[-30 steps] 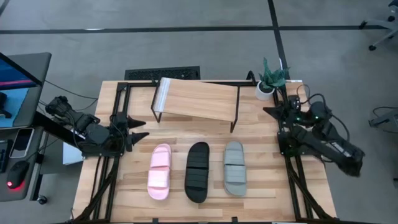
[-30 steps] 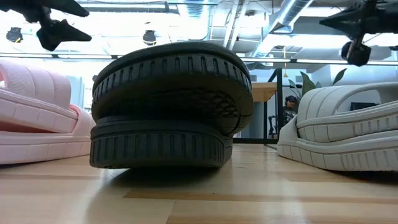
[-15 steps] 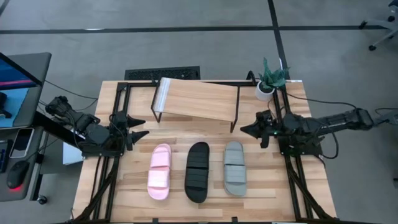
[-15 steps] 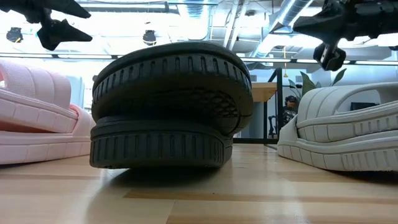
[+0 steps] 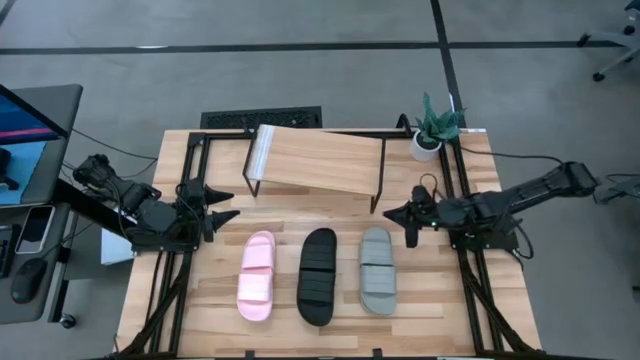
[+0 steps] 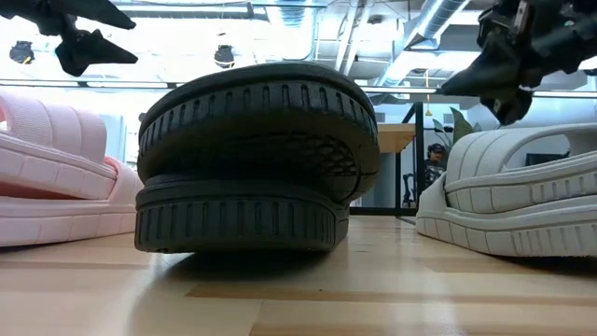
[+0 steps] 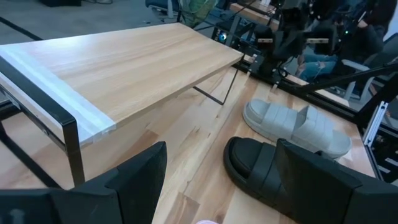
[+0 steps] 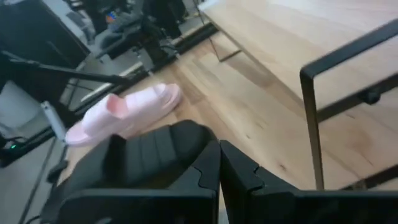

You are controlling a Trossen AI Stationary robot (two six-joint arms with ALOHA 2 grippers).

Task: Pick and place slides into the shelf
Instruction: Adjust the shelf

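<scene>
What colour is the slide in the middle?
The middle slide is black, between the pink and grey ones. The high view shows it best.

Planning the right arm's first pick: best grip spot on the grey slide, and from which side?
Judging by pose: the grey slide lies flat, sole down, strap up. Come from above and pinch the raised ribbed strap at mid-length; the right gripper, now shut, must open first.

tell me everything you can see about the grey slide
The grey slide is a pair of light grey foam sandals, one stacked into the other, each with a wide ribbed strap across its middle. It lies flat, sole down, on the slatted wooden table, rightmost of three, beside the black slide without touching it. No gripper touches it.
</scene>
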